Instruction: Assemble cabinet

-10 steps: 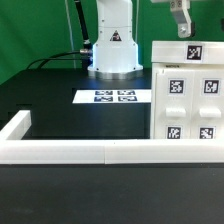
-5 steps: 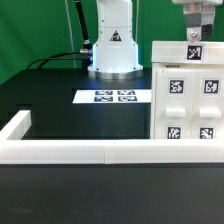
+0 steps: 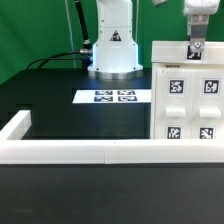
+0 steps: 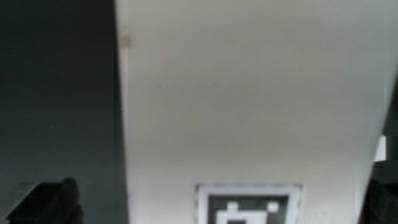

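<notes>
The cabinet is a large white block with several square tags on its front, standing at the exterior view's right. My gripper hangs just over its top front edge, by a tag there. In the wrist view the cabinet's white top fills the picture, with one tag between my fingers. My gripper is open, with one dark fingertip on each side of the white part. I cannot tell whether the fingers touch it.
The marker board lies flat on the black table, left of the cabinet. A long low white border wall runs along the front and turns back at the left. The arm's base stands at the back.
My gripper has moved toward the exterior view's left and come down, from above the cabinet to just over its top edge. The cabinet has not moved.
</notes>
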You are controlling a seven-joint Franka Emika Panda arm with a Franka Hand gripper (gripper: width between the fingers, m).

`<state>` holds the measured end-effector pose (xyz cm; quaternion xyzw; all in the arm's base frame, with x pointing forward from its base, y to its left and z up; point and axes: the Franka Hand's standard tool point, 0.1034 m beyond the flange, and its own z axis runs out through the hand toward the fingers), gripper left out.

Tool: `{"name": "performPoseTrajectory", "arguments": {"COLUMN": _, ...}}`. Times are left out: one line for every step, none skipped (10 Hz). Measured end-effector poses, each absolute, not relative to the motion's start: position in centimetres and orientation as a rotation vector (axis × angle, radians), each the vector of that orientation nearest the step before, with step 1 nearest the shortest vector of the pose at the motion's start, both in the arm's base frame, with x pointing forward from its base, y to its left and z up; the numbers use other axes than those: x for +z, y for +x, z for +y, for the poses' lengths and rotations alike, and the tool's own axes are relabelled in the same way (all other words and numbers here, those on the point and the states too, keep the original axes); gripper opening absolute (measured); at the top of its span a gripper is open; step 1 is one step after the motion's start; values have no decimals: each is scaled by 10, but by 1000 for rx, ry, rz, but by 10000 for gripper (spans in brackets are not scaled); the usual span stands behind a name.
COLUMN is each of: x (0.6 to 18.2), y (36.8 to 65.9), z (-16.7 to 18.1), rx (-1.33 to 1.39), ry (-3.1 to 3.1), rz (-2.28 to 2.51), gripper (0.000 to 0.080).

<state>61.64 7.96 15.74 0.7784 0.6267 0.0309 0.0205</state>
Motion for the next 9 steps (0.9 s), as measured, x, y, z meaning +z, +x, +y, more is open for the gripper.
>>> {"name": "performPoseTrajectory", "arguments": {"x": 151, "y": 616, "z": 79, "rx": 90, "ry": 2417, "rz": 1943, "gripper": 711}}
{"name": "performPoseTrajectory", "arguments": {"x": 150, "y": 616, "z": 79, "rx": 88, "ry": 2424, "rz": 1935, "gripper": 575}}
{"name": "performPoseTrajectory", "arguments": {"x": 150, "y": 616, "z": 78, "rx": 88, "ry": 2428, "rz": 1930, "gripper": 575}}
{"name": "performPoseTrajectory", "arguments": {"x": 150, "y": 616, "z": 78, "rx": 88, "ry": 2430, "rz": 1927, "gripper": 541}}
{"name": "performPoseTrajectory", "arguments": {"x": 150, "y": 616, "z": 78, "rx": 89, "ry": 2454, "rz": 1898, "gripper": 541}}
{"name": "performPoseTrajectory", "arguments": {"x": 150, "y": 616, "z": 78, "rx": 89, "ry": 2467, "rz": 1882, "gripper": 541}}
{"name": "performPoseTrajectory", "arguments": {"x": 150, "y": 616, "z": 78, "rx": 91, "ry": 2513, "rz": 1823, "gripper": 541}}
{"name": "performPoseTrajectory", "arguments": {"x": 149, "y": 616, "z": 78, "rx": 94, "ry": 2595, "rz": 1710, "gripper": 541}}
{"name": "performPoseTrajectory", "arguments": {"x": 149, "y": 615, "z": 78, "rx": 99, "ry": 2656, "rz": 1621, "gripper": 541}}
